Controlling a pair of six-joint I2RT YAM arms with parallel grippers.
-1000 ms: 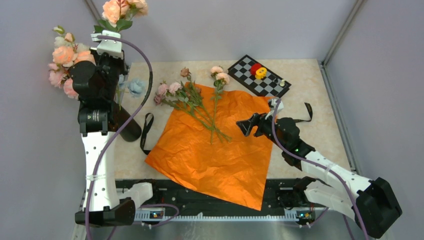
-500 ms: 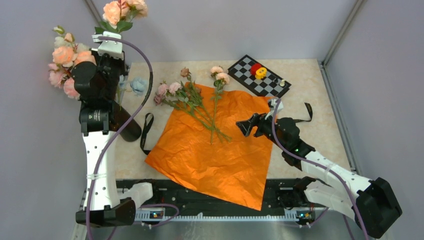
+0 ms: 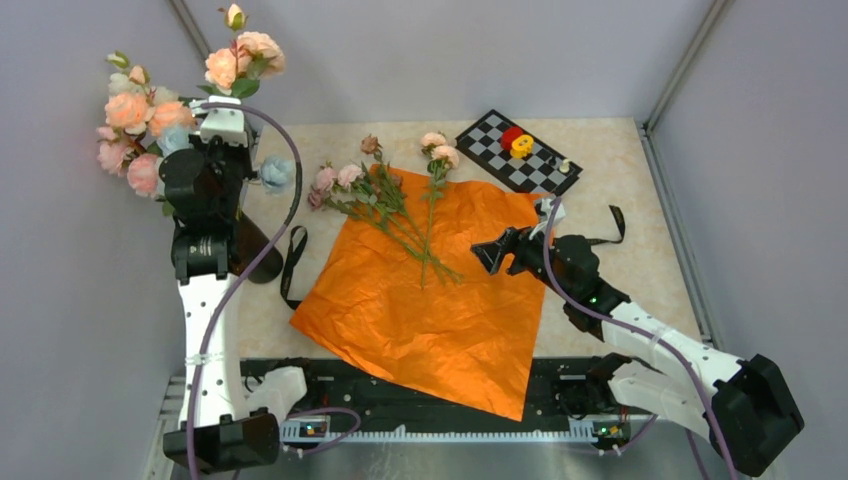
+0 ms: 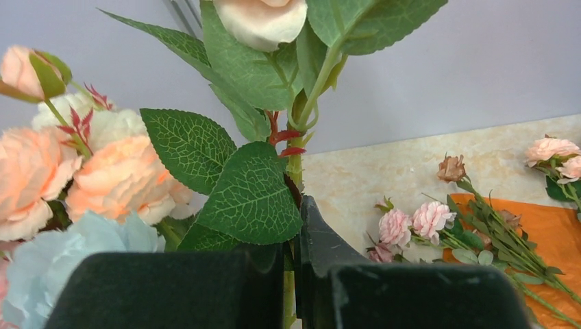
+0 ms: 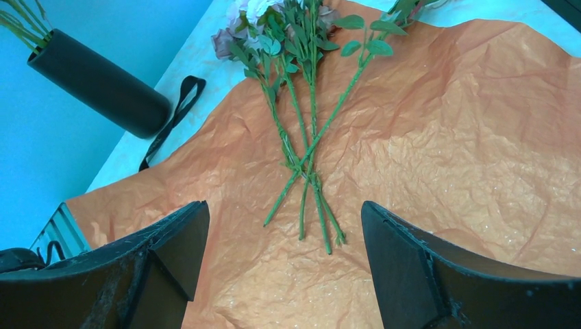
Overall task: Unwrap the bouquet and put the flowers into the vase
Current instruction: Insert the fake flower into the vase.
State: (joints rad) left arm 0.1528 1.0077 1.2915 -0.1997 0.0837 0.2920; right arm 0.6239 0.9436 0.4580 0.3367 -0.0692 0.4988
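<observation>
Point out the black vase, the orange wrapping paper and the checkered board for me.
vase (image 5: 103, 86), right wrist view, middle of its side wall.
orange paper (image 3: 440, 320), top view, bare centre of the sheet.
checkered board (image 3: 545, 170), top view, bare squares near its right end.

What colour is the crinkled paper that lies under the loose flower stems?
The paper is bright orange; the right wrist view shows it best.

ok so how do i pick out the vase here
Start at the big orange crinkled paper sheet spread across the table's middle, then look off its left corner. The plain matte black cylindrical vase sits there, green stems poking from its mouth; it's the only thick dark tube, unlike the thin black ribbon beside it.
</observation>
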